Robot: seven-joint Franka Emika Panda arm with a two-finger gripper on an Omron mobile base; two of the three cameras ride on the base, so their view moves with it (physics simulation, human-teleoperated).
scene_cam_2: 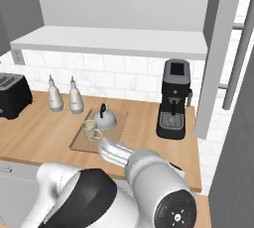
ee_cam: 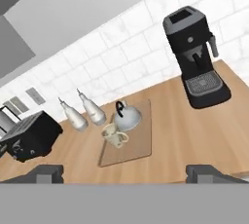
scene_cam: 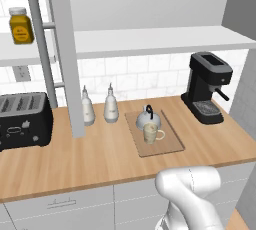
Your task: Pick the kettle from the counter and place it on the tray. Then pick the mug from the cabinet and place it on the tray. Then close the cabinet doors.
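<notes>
- Kettle (ee_cam: pixel 127 116) and mug (ee_cam: pixel 113 135) stand together on the tray (ee_cam: pixel 138 145), mug just in front, ahead of and between the fingertips (ee_cam: pixel 47 173).
- Gripper (ee_cam: pixel 129 174) empty, fingers spread wide, well clear of the tray.
- Two bottles (ee_cam: pixel 83 112) beside the tray; coffee machine (ee_cam: pixel 194 57) opposite.
- Cabinet doors (scene_cam: pixel 64 54) stand open.

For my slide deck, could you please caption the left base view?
Kettle and mug sit together on the tray; cabinet doors stand open.
</notes>
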